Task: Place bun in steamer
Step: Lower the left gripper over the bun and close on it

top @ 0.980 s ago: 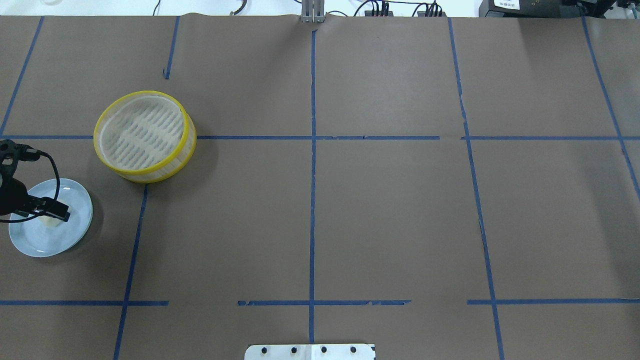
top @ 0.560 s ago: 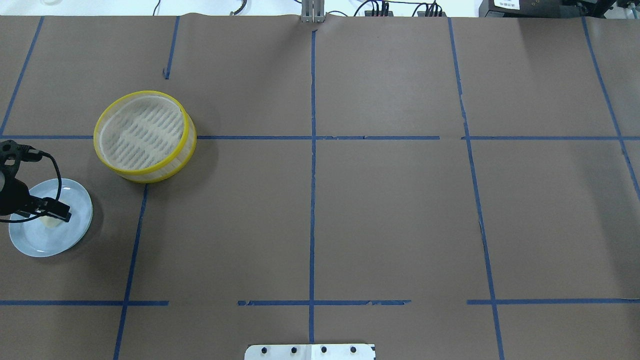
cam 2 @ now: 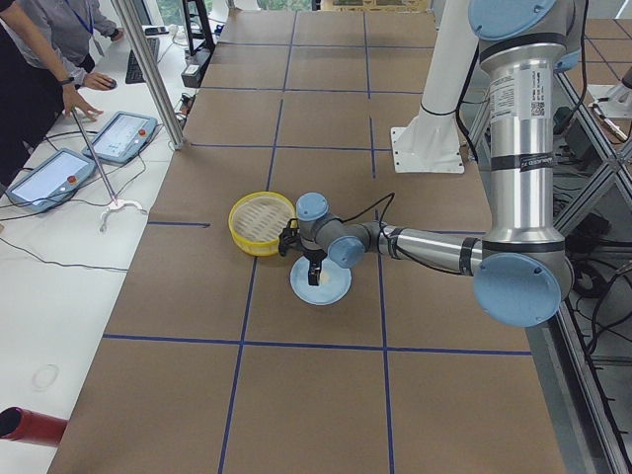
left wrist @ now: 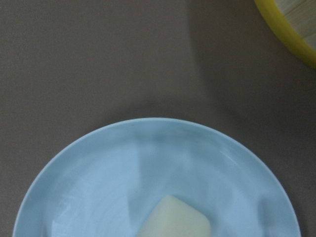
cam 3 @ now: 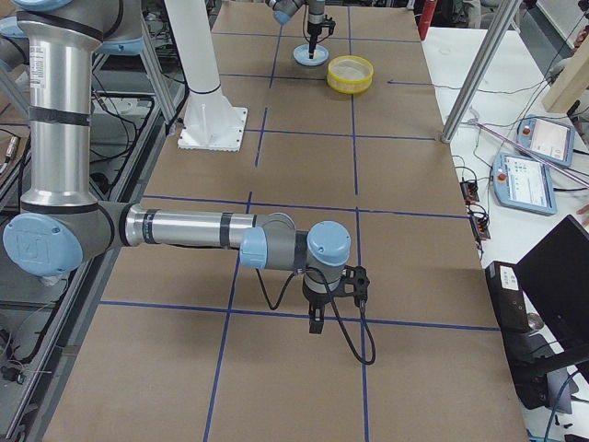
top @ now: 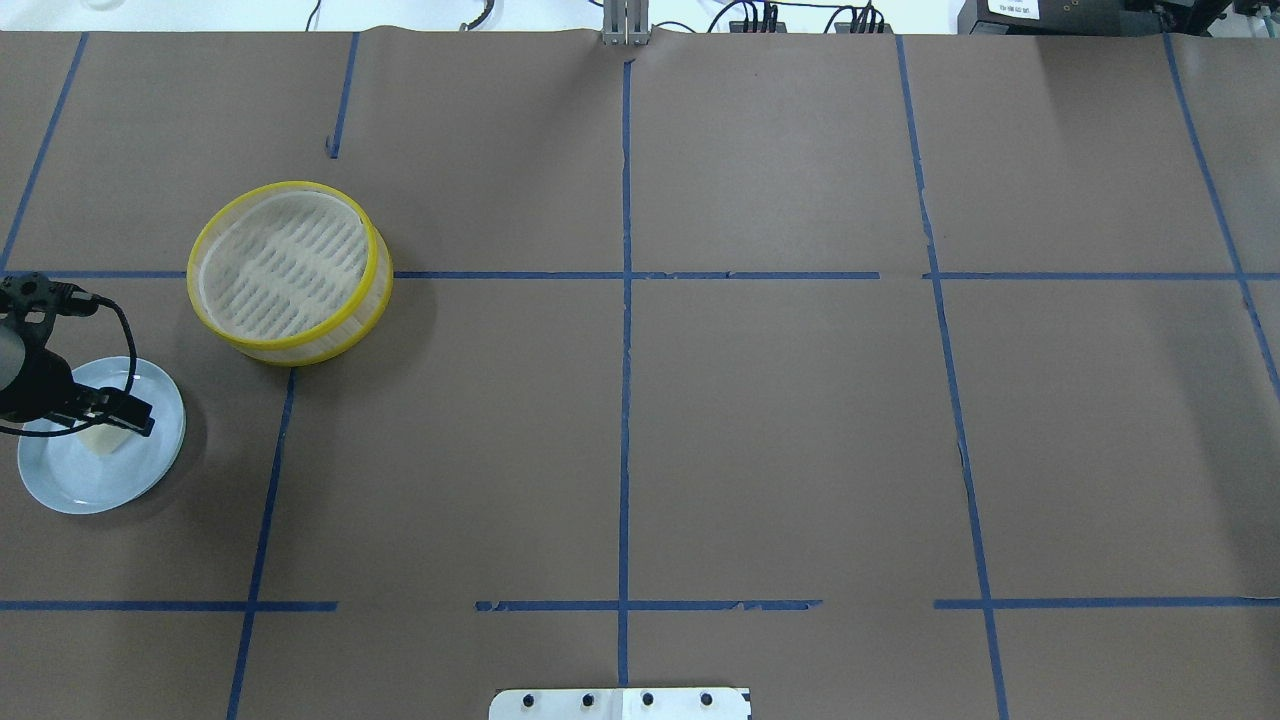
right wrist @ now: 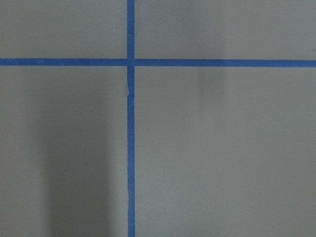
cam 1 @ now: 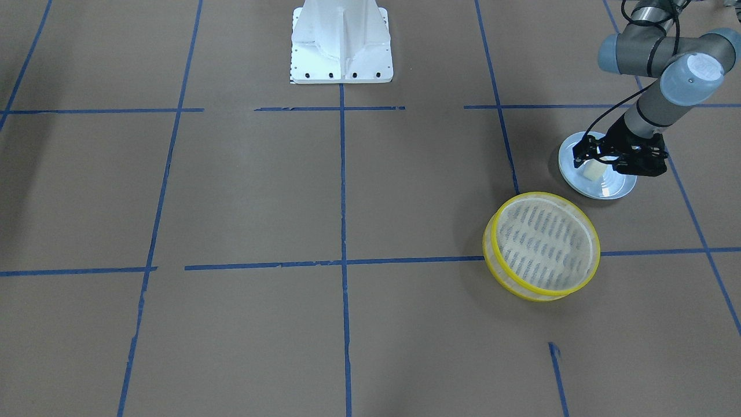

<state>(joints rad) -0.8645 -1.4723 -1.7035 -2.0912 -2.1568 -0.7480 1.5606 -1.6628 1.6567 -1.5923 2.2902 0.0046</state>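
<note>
The bun lies on the light blue plate, outside the steamer, which stands near the plate on the table. My left gripper hangs low over the bun; its jaws do not clasp it. My right gripper points down at the table, well apart from the plate; it is empty, but I cannot tell whether it is open or closed.

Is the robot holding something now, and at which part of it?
No, it holds nothing. The left gripper is low over the bun on the plate, but its jaws do not clasp it.
</note>
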